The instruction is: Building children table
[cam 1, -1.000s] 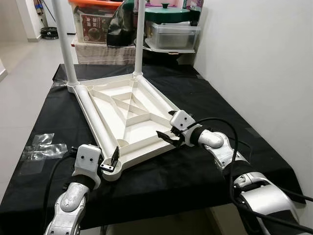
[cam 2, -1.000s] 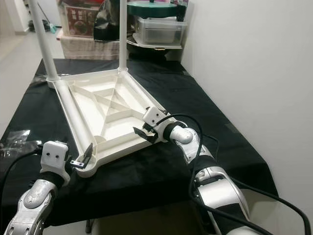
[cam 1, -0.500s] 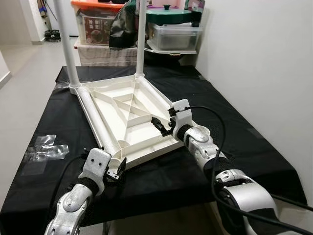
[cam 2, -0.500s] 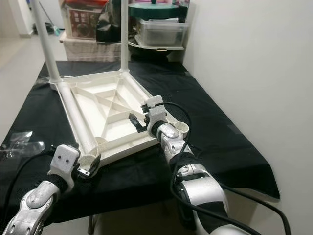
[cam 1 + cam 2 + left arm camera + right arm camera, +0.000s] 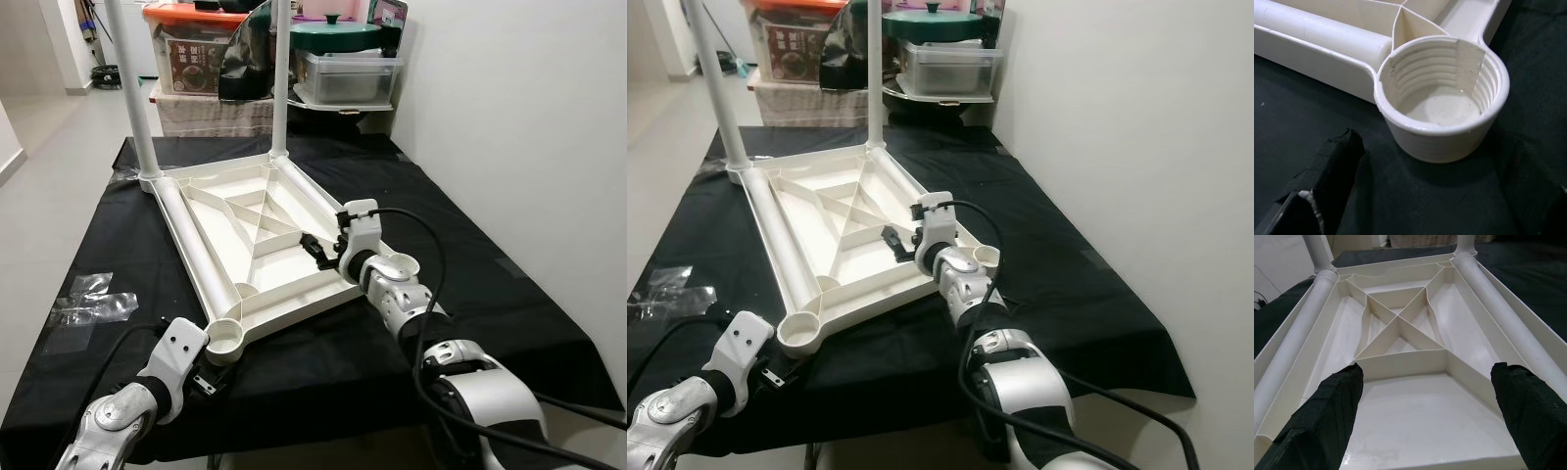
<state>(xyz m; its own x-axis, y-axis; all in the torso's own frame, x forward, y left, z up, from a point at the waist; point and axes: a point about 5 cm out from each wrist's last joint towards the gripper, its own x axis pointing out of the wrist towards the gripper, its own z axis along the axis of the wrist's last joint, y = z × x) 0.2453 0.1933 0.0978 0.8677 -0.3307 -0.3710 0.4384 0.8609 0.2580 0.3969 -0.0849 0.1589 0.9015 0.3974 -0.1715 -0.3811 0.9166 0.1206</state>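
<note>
your right gripper (image 5: 318,252) jaws wide over upturned tabletop (image 5: 257,235); left gripper (image 5: 204,380) jaws wide beside empty leg socket (image 5: 227,339), awaiting leg.

White plastic tabletop (image 5: 257,235) lies upside down before me, two legs (image 5: 280,78) upright in far sockets, near socket (image 5: 1442,98) empty.

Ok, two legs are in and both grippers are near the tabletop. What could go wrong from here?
The upturned tabletop sits skewed, its empty socket close to the near edge of the black cloth; a nudge from the left gripper could push it off. The open right gripper hangs over the ribs and might snag. The two fitted legs stand tall, so tipping looks possible.
</note>
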